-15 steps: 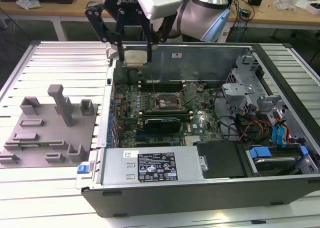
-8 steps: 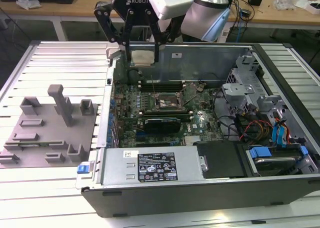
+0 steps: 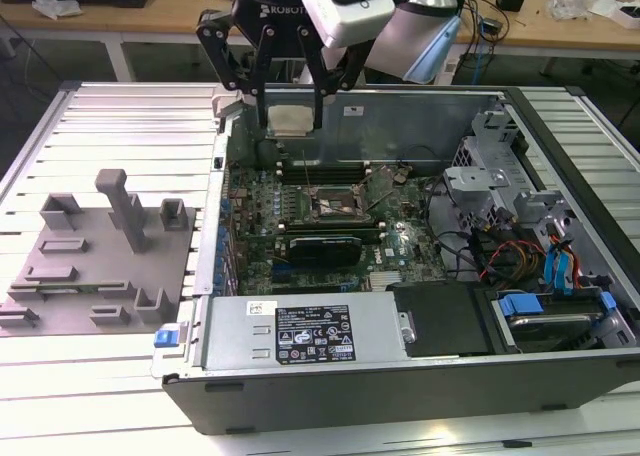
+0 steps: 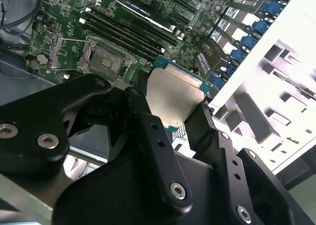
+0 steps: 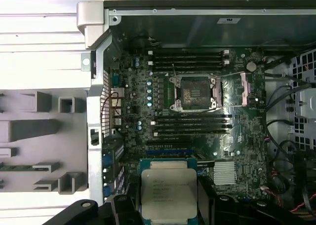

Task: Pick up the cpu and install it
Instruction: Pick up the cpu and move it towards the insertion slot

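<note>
At the exterior view's left, the grey moulded fixture (image 3: 100, 266) lies on the slatted bench (image 3: 40, 396) near its left edge. No chip sits in any of its pockets that can be made out.

Next along is the open computer case (image 3: 400, 376), which takes up the middle and right of the bench. The tool (image 3: 291, 124) hangs above the case's far-left corner, toward the bench's far edge. It is clamped on the cpu (image 3: 290, 116), one finger pressing each of two opposite sides. In the second wrist view the fingers (image 4: 148, 124) bracket the chip (image 4: 173, 99) at its edges, leaving the silvery lid bare.

So the pick-up looks done and the chip is in the air, well clear of the board. The install is not yet done. The motherboard socket (image 3: 335, 204) lies nearer the case's middle, well apart from the chip, and in the first wrist view the socket (image 5: 193, 93) appears empty, with its square bed exposed.

The cpu (image 5: 169, 195) is held flat, lid up and underside facing the board. It is close to square, so it has no marked long axis. In the first wrist view its sides run roughly parallel to the socket's frame, though whether its keyed corner matches cannot be told.

At the bench's right end are the drive cages and blue-tabbed cables (image 3: 560, 266), untouched.
</note>
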You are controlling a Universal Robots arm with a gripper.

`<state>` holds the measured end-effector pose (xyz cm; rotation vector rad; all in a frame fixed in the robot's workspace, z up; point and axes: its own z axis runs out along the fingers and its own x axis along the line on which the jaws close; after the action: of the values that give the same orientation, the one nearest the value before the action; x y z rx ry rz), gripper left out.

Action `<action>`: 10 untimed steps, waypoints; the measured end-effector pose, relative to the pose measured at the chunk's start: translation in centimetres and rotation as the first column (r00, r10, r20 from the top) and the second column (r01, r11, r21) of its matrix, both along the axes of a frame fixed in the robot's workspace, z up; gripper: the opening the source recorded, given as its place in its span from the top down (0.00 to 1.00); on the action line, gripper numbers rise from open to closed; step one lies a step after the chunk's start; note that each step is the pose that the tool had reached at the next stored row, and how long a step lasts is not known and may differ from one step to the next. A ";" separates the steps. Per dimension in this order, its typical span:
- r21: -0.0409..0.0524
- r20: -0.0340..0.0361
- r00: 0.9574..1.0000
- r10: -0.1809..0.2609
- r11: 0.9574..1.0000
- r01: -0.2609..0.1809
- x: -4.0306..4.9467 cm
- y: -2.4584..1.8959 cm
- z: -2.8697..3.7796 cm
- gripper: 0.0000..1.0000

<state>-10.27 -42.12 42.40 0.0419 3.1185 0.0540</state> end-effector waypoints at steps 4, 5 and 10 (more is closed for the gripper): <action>0.000 -0.004 1.000 0.000 1.000 0.000 0.40 0.00 -0.33 0.45; 0.000 -0.005 1.000 0.000 1.000 0.000 0.50 0.00 -0.40 0.45; 0.000 -0.017 1.000 0.000 1.000 0.000 1.55 0.00 -0.96 0.45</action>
<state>-8.72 -42.11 41.43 0.0425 3.1351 0.0546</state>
